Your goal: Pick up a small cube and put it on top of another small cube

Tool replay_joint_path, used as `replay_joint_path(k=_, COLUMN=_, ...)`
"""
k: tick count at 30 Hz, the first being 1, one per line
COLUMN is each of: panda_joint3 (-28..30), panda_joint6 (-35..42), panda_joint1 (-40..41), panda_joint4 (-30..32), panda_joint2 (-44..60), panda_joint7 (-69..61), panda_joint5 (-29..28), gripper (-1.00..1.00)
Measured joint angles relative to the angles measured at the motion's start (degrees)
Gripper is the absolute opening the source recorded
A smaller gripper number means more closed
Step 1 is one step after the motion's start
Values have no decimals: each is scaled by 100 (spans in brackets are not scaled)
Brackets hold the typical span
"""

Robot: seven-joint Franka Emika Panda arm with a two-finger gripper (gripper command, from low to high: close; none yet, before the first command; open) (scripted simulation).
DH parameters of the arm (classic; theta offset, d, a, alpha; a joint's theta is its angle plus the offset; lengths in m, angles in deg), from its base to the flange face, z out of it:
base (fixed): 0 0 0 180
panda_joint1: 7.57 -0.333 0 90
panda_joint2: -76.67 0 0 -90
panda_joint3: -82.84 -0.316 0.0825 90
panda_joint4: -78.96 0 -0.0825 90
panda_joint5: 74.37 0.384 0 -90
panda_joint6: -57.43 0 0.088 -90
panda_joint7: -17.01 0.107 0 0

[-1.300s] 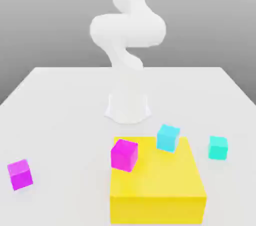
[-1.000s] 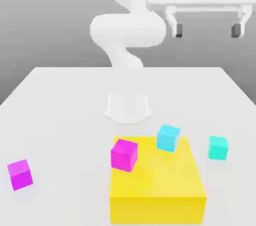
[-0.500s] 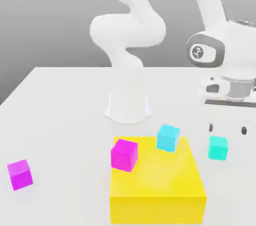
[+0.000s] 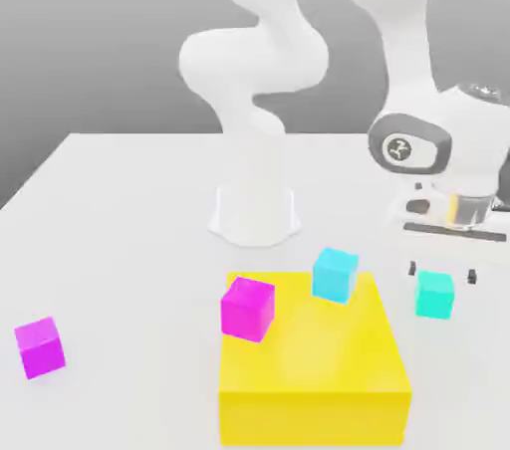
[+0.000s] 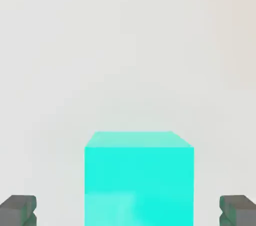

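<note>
Your gripper (image 4: 441,272) hangs with fingers spread either side of the small cube (image 4: 434,294); descend off-centre and a fingertip (image 5: 18,210) could knock it toward the yellow block (image 4: 314,363) at its nine o'clock in the exterior view.

White arm (image 4: 259,50), grey joint disc, dark fingers (image 5: 18,210).
</note>
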Motion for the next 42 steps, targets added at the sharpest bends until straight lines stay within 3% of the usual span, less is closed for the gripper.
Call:
replay_joint_path(k=8, panda_joint3=1082, panda_joint6=-514, panda_joint1=-791, panda_joint4=-124, panda_joint2=504, panda_joint7=859, panda_joint5=-1129, gripper=0)
replay_joint_path(k=9, panda_joint3=1232, panda_joint6=-593, panda_joint1=-908, panda_joint4=-137, panda_joint2=561, panda_joint7=961, panda_joint5=-1255, gripper=-100)
replay_joint_path(k=17, panda_joint3=1155, panda_joint6=-562, panda_joint1=-850, panda_joint4=-129, panda_joint2=529, panda_joint7=899, panda_joint5=-1179, gripper=-100)
replay_joint_path(k=31, panda_joint3=-469, panda_joint6=171, panda_joint1=294, panda_joint4=104, panda_joint2=-345, panda_joint7=-545, panda_joint5=745, gripper=-100)
replay_joint_path(k=40, panda_joint3=-1014, panda_joint6=282, panda_joint1=551, panda_joint4=354, panda_joint2=-995, panda_joint7=-1539, panda_joint5=2096, gripper=-100)
replay_joint_path(k=42, panda_joint3=-1024, panda_joint6=252, panda_joint1=635, panda_joint4=311, panda_joint2=-1010, panda_joint7=-1879, panda_joint5=2177, gripper=-100)
